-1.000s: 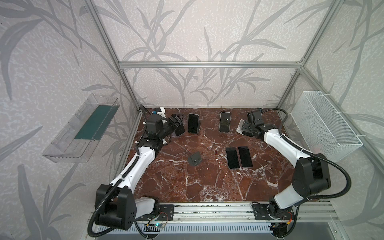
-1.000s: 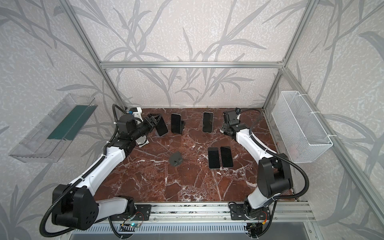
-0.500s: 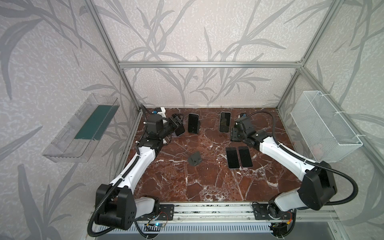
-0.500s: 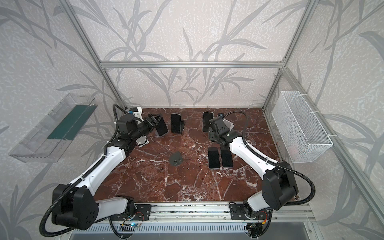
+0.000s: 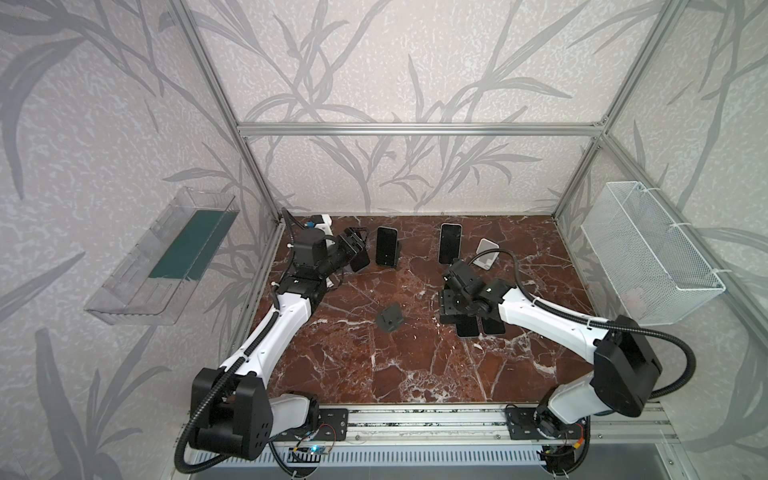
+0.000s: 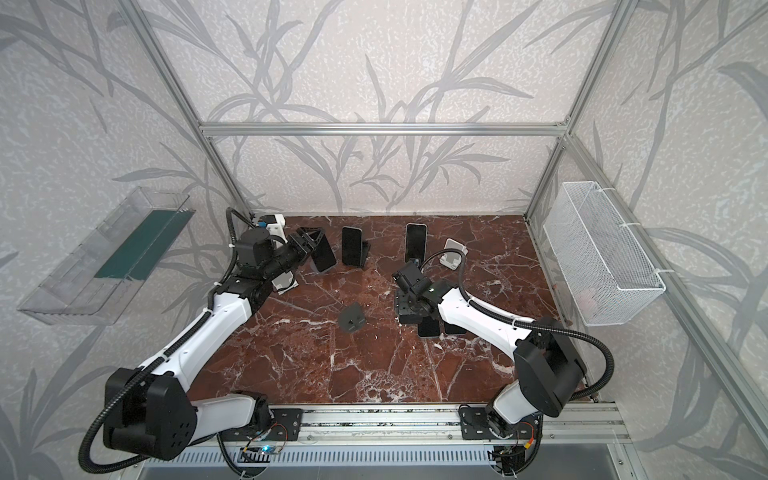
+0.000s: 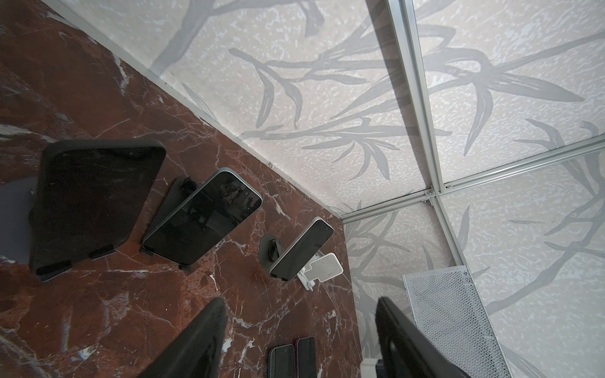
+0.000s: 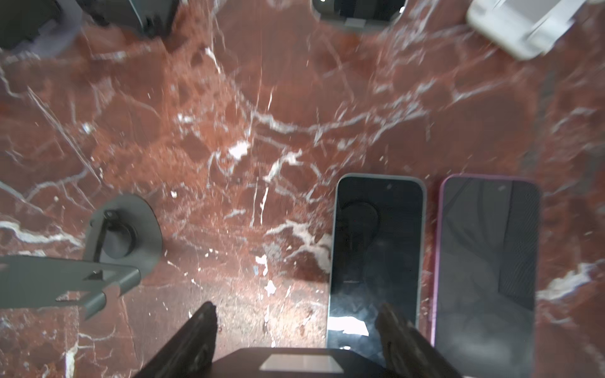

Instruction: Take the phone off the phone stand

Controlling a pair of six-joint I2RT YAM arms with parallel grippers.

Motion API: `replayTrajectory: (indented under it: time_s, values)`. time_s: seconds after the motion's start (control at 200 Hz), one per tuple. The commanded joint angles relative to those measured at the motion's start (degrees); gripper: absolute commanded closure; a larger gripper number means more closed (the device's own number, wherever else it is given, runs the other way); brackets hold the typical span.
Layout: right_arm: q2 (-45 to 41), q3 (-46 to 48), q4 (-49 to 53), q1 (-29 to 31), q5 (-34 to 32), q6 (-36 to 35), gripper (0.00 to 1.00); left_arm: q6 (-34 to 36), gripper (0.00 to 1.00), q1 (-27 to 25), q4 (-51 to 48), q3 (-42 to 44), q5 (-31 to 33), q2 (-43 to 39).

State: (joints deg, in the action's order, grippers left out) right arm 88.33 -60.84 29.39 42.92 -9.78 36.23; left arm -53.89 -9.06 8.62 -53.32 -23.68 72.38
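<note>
On the red marble table (image 5: 415, 374) we see the left arm reaching to the far left corner, and it is the nearer arm to the phones that stand in the back row. Our left gripper (image 7: 299, 301) is released: its fingers (image 7: 203, 340) stand apart with nothing between them. The black-cased phone (image 7: 95, 203) is on a grey stand (image 7: 13, 216) just beside this claw, on the side of the table's middle in both top views, and not yet between the fingers. It leans back, and its long axis rises from the two hooks of the stand's lip, so we judge the claw must turn toward it and take it across the narrow side. Just beside it a second phone (image 7: 203, 219) leans on a black stand (image 7: 178, 193) and could be hit. A third phone (image 7: 302, 248) stands farther on, near an empty white stand (image 7: 322, 268). The right gripper (image 8: 296, 307) hangs over two flat phones (image 8: 376, 255) and clenches a dark flat thing (image 8: 301, 363), probably a phone; we cannot tell for sure. A small empty dark stand (image 8: 124, 235) is well apart.
</note>
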Motion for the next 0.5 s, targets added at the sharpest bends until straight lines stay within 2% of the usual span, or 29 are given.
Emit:
replayTrajectory:
  time_s: [0.0, 0.495]
  values:
    - [1.9, 0.4, -1.6, 1.4, 4.2, 1.4, 0.32, -0.3, 0.27, -0.3, 1.2, 0.3, -0.1, -0.9]
    - [11.4, -2.7, -2.8, 2.3, 8.5, 0.7, 0.32, -0.3, 0.27, -0.3, 1.4, 0.3, -0.3, 0.0]
